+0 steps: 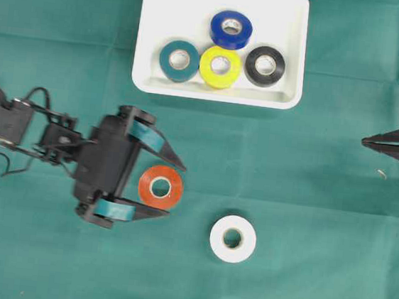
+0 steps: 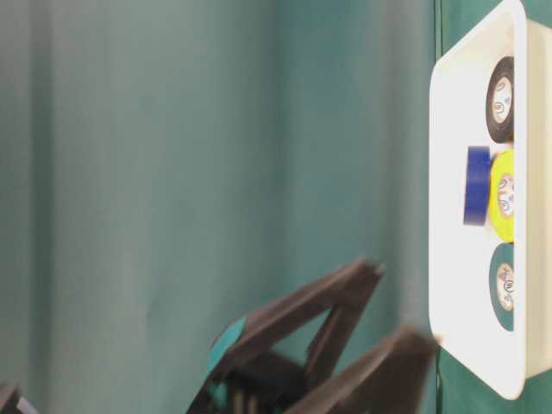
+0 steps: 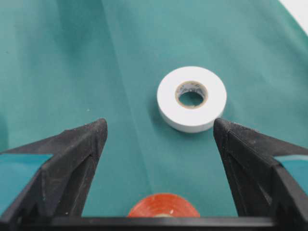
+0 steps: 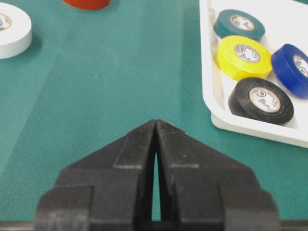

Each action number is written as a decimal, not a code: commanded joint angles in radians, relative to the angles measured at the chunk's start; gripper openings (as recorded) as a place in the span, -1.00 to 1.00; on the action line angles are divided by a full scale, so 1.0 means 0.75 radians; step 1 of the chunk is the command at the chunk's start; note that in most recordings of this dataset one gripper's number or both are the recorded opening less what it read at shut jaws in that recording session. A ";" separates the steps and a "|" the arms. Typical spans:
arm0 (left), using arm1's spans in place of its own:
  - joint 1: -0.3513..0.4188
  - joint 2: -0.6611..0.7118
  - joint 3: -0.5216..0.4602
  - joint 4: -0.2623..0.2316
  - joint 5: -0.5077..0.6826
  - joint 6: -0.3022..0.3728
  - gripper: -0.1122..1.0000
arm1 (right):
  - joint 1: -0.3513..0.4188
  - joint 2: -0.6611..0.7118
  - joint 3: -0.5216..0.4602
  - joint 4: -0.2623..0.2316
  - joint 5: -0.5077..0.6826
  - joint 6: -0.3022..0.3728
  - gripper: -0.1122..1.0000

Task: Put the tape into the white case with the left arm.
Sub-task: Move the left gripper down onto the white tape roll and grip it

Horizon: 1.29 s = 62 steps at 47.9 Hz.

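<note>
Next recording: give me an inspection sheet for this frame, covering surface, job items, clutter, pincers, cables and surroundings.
Surface: green cloth, creased.
Job's things: white case holds teal, yellow, blue and black rolls, blue leaning on yellow. Orange roll and white roll lie on the cloth.
Clutter: small pale scrap near the right pincer.
Pincers: left pincer open, held well above the cloth; right pincer shut, empty.
Cables: black wires on the left arm.
Surroundings: nothing seen.
</note>
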 commanded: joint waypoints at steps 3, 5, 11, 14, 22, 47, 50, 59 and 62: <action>-0.014 0.055 -0.094 -0.002 0.008 0.004 0.84 | -0.002 0.008 -0.012 -0.004 -0.012 0.004 -0.97; -0.018 0.072 -0.115 -0.002 0.014 0.004 0.84 | -0.002 0.008 -0.012 -0.004 -0.012 0.004 -0.97; -0.031 0.121 -0.170 0.000 0.014 0.008 0.84 | -0.002 0.008 -0.012 -0.008 -0.012 0.006 -0.97; -0.039 0.145 -0.198 0.000 0.016 0.008 0.84 | -0.002 0.008 -0.012 -0.008 -0.012 0.006 -0.97; -0.065 0.225 -0.282 0.000 0.039 0.006 0.84 | -0.002 0.008 -0.012 -0.008 -0.014 0.006 -0.97; -0.121 0.530 -0.626 0.000 0.333 0.004 0.85 | -0.002 0.008 -0.012 -0.008 -0.020 0.006 -0.97; -0.131 0.562 -0.663 0.000 0.376 0.004 0.84 | -0.002 0.008 -0.010 -0.008 -0.020 0.006 -0.97; -0.160 0.640 -0.734 0.000 0.481 -0.002 0.85 | -0.002 0.008 -0.012 -0.008 -0.020 0.006 -0.97; -0.168 0.661 -0.744 0.000 0.501 -0.004 0.84 | -0.002 0.008 -0.010 -0.008 -0.020 0.006 -0.97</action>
